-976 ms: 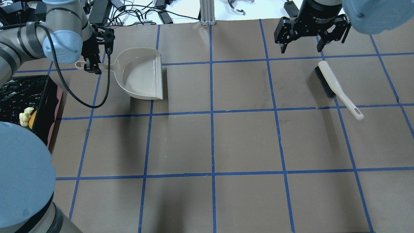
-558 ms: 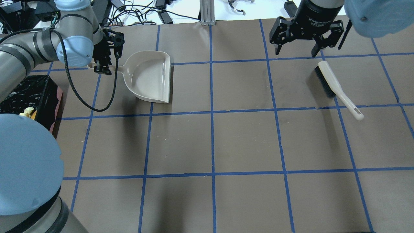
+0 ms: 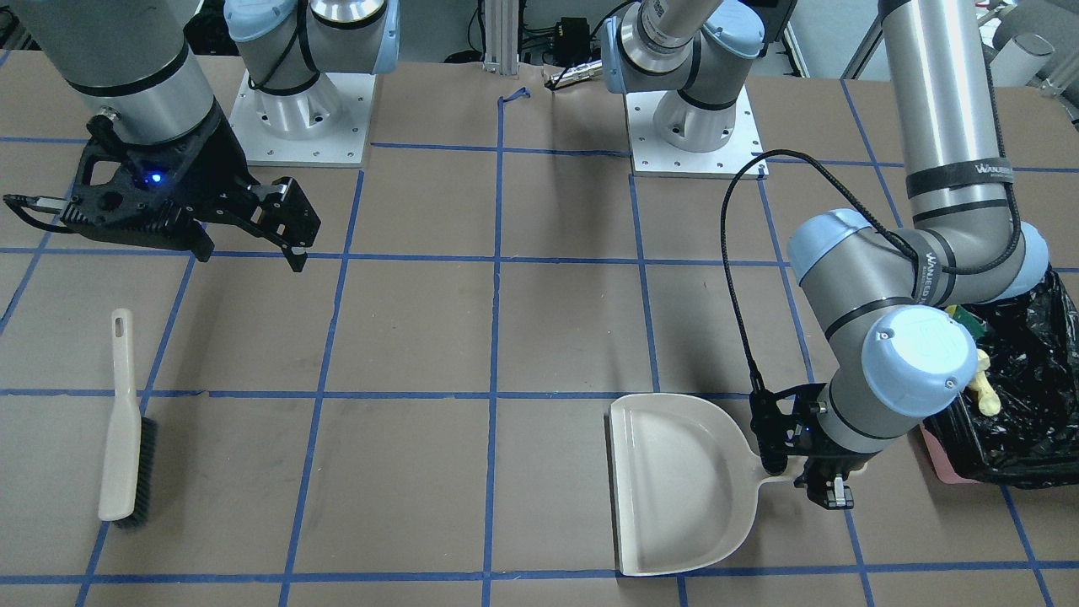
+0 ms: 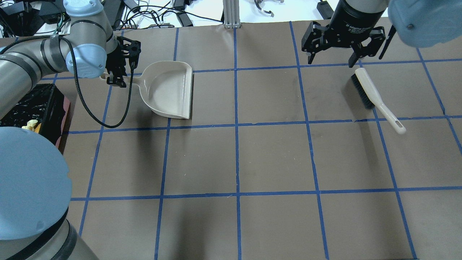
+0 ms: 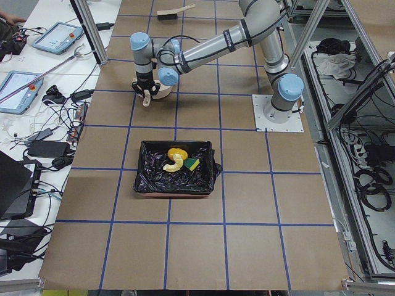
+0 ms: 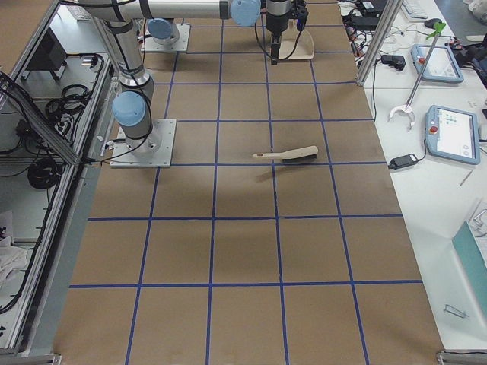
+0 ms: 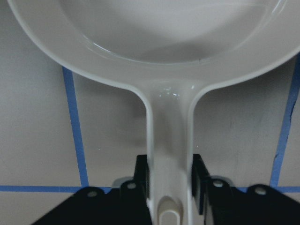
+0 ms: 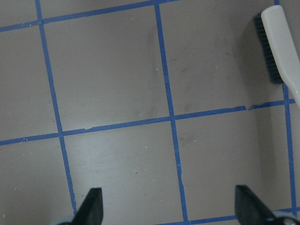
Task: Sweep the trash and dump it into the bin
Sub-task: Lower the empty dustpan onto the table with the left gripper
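Robot lab: teach pendants [image 5: 58, 37], cables [image 4: 151, 17].

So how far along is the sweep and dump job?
Done: all three trash pieces lie in the bin. In hand: the left gripper holds the empty dustpan by its handle. Left: likely just setting it down; the brush lies free, right gripper open nearby.

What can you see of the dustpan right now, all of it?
The dustpan is one piece of glossy beige plastic: a shallow scoop with raised curved walls, a straight open lip and a narrow handle with a hang hole near its end. It is empty. The left tool is shut on the handle, one finger on each side. The lip faces the middle of the table. Whether the pan rests on it or hangs just above, I cannot tell.
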Action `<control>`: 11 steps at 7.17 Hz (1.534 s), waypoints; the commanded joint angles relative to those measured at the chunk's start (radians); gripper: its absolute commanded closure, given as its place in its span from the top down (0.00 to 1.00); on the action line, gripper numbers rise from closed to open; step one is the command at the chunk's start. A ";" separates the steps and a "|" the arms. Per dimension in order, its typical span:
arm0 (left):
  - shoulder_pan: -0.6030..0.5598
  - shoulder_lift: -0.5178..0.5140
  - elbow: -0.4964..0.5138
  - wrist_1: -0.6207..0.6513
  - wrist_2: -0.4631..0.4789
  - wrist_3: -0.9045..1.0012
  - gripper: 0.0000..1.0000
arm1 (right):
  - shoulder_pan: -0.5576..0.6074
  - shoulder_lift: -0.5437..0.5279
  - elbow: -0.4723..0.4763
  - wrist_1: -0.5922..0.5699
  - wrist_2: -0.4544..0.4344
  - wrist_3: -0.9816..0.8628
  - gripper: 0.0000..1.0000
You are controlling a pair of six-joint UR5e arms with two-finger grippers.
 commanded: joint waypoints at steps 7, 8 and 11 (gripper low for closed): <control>0.001 0.020 -0.032 -0.007 -0.003 -0.003 0.53 | 0.001 0.000 0.000 -0.010 -0.014 -0.033 0.99; 0.001 0.027 -0.032 -0.007 -0.005 -0.003 0.54 | 0.001 0.001 0.000 -0.012 -0.011 -0.038 0.99; -0.005 0.068 -0.019 -0.009 0.003 -0.038 0.54 | 0.001 0.001 0.000 -0.012 -0.013 -0.038 1.00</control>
